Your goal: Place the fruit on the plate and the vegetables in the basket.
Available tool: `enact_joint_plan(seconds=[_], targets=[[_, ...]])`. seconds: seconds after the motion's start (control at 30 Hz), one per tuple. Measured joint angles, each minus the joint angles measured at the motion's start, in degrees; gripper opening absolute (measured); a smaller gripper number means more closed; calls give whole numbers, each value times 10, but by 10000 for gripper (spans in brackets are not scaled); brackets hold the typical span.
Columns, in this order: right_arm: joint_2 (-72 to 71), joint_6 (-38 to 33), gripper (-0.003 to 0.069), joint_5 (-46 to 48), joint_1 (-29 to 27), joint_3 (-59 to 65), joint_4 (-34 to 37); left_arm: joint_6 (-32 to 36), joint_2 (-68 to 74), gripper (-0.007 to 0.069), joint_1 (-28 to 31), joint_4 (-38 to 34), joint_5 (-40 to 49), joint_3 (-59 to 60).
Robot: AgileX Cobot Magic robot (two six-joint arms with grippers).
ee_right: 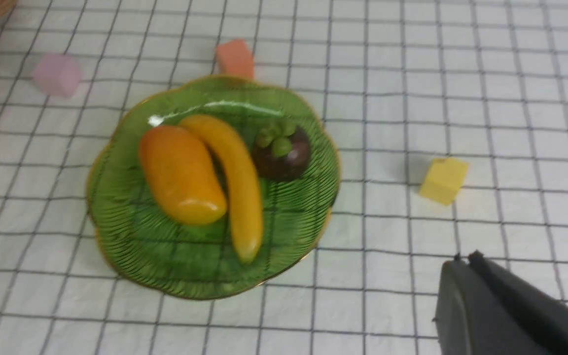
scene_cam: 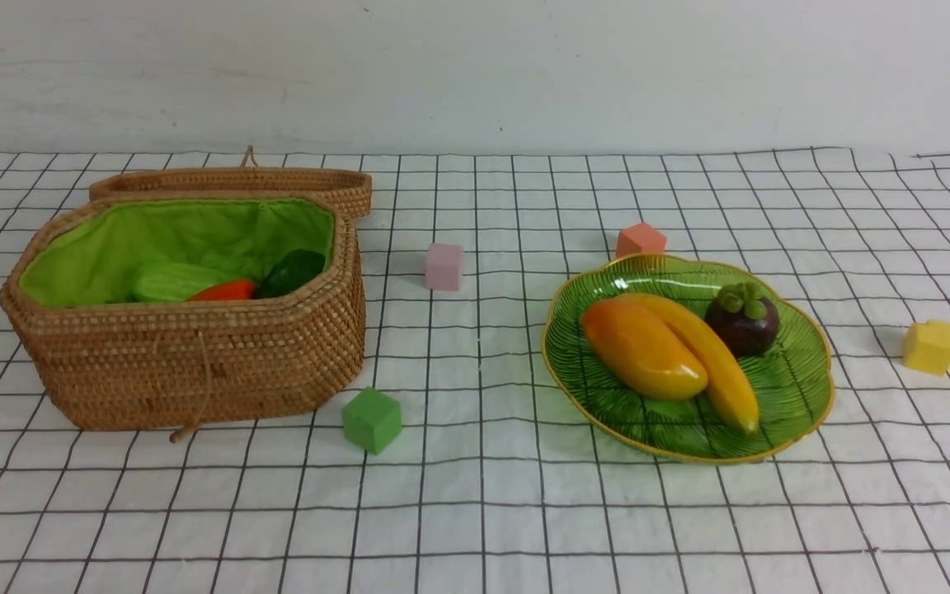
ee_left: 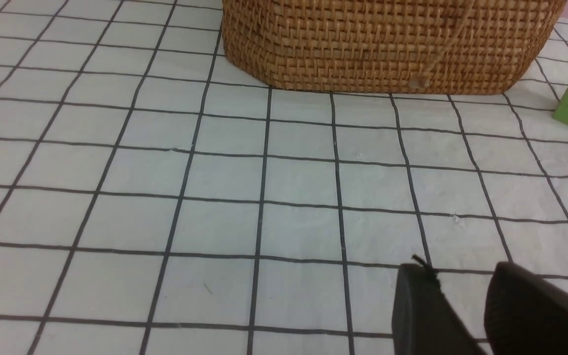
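The basket [scene_cam: 195,346] sits at about 9 o'clock on the checked cloth [scene_cam: 475,511], its wicker lid [scene_cam: 236,183] swung back behind the rim. Inside, against the green lining [scene_cam: 170,235], lie the light-green gourd [scene_cam: 174,280], the red-orange carrot [scene_cam: 226,290] and a smooth, dark green rounded vegetable [scene_cam: 292,271]; whether a radish is there cannot be told. The plate [scene_cam: 797,388] rests at about 3 o'clock, well apart from the basket. On it the mango [scene_cam: 641,348] lies touching the banana [scene_cam: 714,359], and the mangosteen [scene_cam: 742,318] sits just beside the banana toward 1 o'clock of the dish.

Four cubes stand on the cloth: a green cube [scene_cam: 372,419] near the basket's front corner, a pink cube [scene_cam: 444,266] between basket and plate, an orange cube [scene_cam: 640,239] just behind the plate at 12 o'clock, and a yellow cube [scene_cam: 930,346] off at 3 o'clock.

In the left wrist view the left gripper [ee_left: 464,301] hangs over bare cloth in front of the basket wall, its fingers narrowly parted with nothing between them. In the right wrist view the right gripper [ee_right: 464,259] hangs above the cloth near the plate, jaws pressed together and empty.
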Motion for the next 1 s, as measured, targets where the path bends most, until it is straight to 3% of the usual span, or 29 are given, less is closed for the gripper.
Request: enact_joint_plan(seconds=[0.03, 0.2, 0.43, 1.0], targets=[[-7, 2, -5, -8, 0, 0, 0, 0, 0, 201, 0, 0, 0, 0], [-203, 98, -3, -169, 0, 293, -37, 0, 0, 206, 0, 0, 0, 0], [-437, 127, 0, -233, 0, 555, -41, 0, 0, 213, 0, 0, 0, 0], [-489, 132, 13, -223, -5, 574, -40, 0, 0, 225, 0, 0, 0, 0]])
